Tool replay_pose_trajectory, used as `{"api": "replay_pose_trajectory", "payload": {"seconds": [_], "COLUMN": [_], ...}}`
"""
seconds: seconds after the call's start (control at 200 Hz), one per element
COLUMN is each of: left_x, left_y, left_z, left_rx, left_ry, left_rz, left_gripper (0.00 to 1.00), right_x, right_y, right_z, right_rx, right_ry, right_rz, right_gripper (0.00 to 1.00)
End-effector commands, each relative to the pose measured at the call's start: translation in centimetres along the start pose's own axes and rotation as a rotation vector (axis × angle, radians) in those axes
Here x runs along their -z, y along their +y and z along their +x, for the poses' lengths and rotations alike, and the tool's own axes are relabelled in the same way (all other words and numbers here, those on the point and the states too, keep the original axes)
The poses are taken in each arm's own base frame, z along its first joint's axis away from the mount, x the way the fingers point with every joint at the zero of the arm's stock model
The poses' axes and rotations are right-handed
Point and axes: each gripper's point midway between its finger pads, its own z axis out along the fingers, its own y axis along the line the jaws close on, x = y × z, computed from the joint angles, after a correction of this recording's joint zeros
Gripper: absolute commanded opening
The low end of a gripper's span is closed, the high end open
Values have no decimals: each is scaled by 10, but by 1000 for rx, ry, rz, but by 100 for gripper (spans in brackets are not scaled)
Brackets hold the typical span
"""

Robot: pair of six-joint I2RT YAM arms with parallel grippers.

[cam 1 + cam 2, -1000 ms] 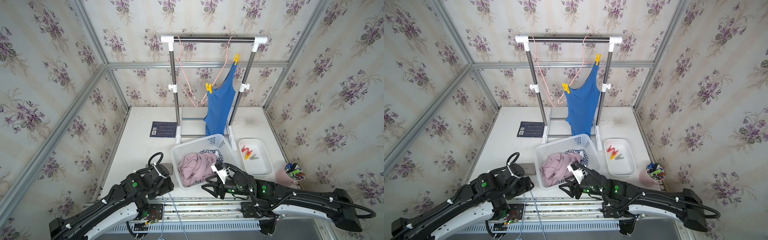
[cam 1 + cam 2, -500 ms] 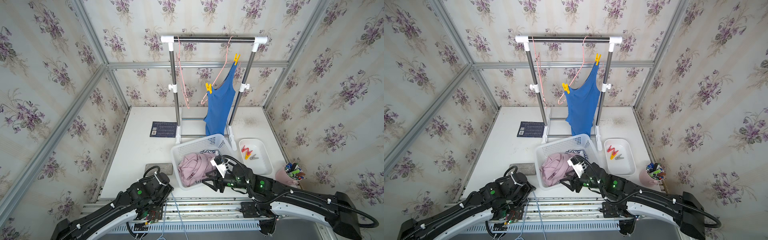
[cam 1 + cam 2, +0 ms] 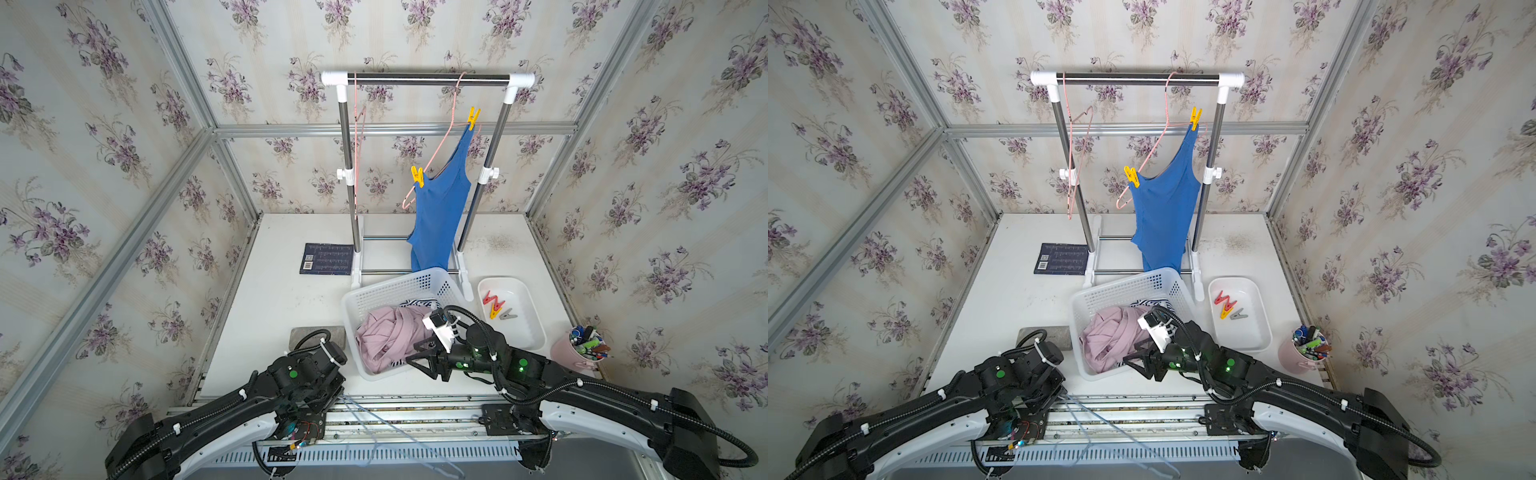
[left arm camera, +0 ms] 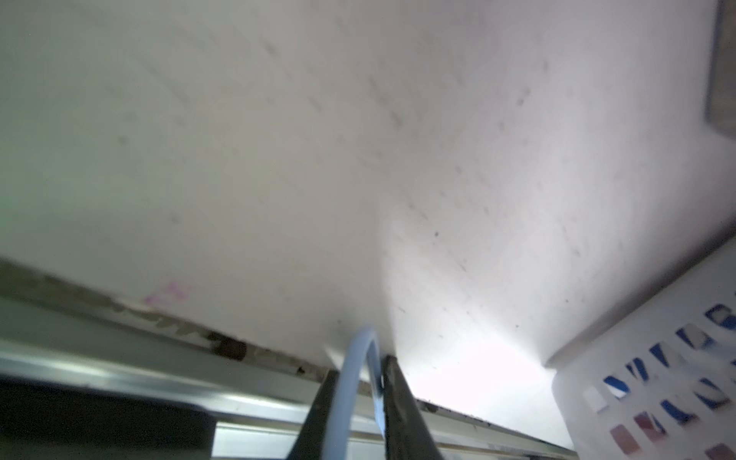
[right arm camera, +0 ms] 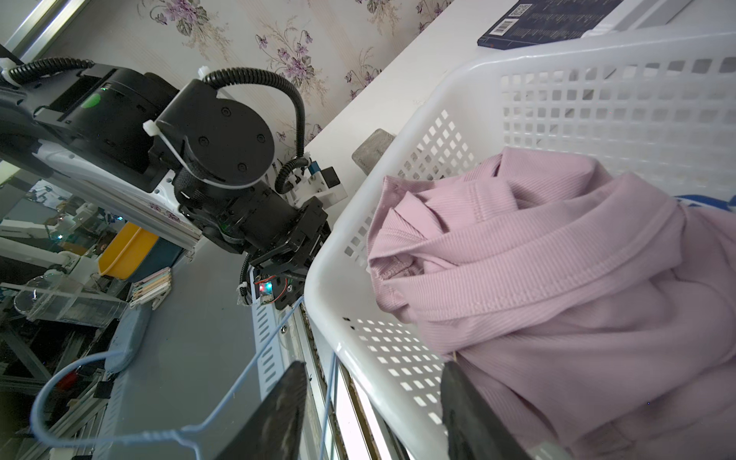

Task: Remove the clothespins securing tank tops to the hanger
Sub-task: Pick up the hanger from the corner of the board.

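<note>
a blue top (image 3: 438,216) hangs from a pink hanger (image 3: 454,104) on the rack (image 3: 428,79), clipped by two yellow pins (image 3: 417,176). a pink top (image 3: 386,336) and a striped top (image 3: 415,302) lie in the basket (image 3: 390,291). more pins (image 3: 495,309), red, yellow and grey, lie in the tray (image 3: 532,332). the right gripper (image 3: 415,358) is spread at the basket's near edge. a blue hanger (image 3: 376,419) lies across the front rail by the left arm (image 3: 299,374).

Open tabletop (image 3: 270,307) beside basket (image 3: 392,287); rack (image 3: 345,174), tank top (image 3: 436,216) behind.

Left hand (image 4: 358,370) low, pinching blue hanger (image 4: 343,392); right hand (image 5: 372,374) jaws apart, empty.
</note>
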Motion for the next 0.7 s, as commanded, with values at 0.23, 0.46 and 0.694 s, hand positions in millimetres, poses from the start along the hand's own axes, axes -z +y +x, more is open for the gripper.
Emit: {"api": "replay_pose_trajectory", "payload": {"seconds": [0.23,0.46,0.694], "left_x": [23,87,174], "left_y": [-59,-93,-108], "left_z": [-13,0,-8], "left_rx": [-77,-179,-304], "left_ry": [-115,-97,-210], "left_rz": [244,333,302], "left_gripper": [0,0,0], "right_x": [4,9,30], "right_y": [1,8,22], "right_z": [-4,-23,-73], "right_rx": [-15,32,180], "right_ry": [-41,-70,-162], "right_rz": [-9,-8,47], "right_gripper": [54,58,79]}}
